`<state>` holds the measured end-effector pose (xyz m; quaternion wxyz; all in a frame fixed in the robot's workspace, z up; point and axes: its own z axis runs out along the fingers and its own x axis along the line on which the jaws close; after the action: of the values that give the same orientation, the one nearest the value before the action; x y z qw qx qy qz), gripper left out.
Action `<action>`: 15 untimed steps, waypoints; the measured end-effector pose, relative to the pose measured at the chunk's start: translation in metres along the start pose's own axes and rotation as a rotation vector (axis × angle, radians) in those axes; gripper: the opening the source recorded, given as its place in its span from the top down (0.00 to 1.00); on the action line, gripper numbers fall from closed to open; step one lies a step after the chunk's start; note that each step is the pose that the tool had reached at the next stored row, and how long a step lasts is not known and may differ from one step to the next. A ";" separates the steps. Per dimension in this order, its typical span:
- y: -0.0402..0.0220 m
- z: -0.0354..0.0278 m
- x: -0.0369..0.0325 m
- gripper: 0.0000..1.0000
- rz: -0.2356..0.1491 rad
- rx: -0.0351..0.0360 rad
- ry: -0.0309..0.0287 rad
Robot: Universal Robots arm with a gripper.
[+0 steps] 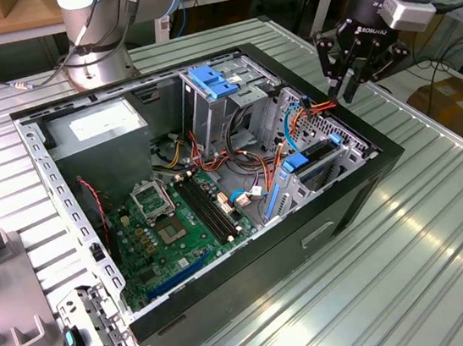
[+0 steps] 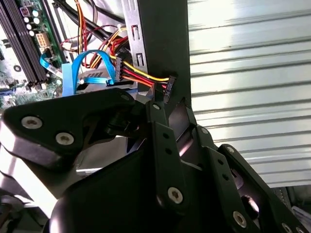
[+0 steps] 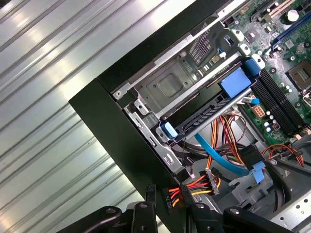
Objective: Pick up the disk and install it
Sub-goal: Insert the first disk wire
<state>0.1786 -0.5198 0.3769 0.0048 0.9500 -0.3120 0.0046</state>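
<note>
1. The pincer (image 1: pixel 347 89) hangs over the rim of the case (image 1: pixel 330 211). As far as I can judge, it is not yet clamped on the power plug (image 3: pixel 166 196). The plug sits between its tips, and red, yellow and black wires (image 3: pixel 201 183) run from it down into the case.
2. The disk (image 3: pixel 209 107) lies below the pincer and a little inward. It is edge-on in the metal cage (image 3: pixel 170 85) at the case corner, with blue tabs at its ends, and it looks seated.
3. The wires look short and drawn up. A pull away from the case could drag the plug out of the tips or strain the wires.
4. The tips may grip only a small part of the plug. If it tilts, it could meet the disk's socket askew and jam or slip when pushed.
5. A blue flat cable (image 3: pixel 218 162) loops just beneath the pincer and could snag. The case rim and cage edge are close enough to be struck on the way down.
6. The pincer's body carries white lettering in the exterior view. The grey power box (image 1: pixel 93 127), well away from the pincer, bears a white label too small to read. The disk's own label face is hidden in the cage.
</note>
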 end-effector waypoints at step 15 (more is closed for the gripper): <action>-0.0037 0.0052 -0.0016 0.84 -0.126 0.0025 0.0007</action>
<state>0.1795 -0.5159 0.3717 0.0040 0.9678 -0.2515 0.0050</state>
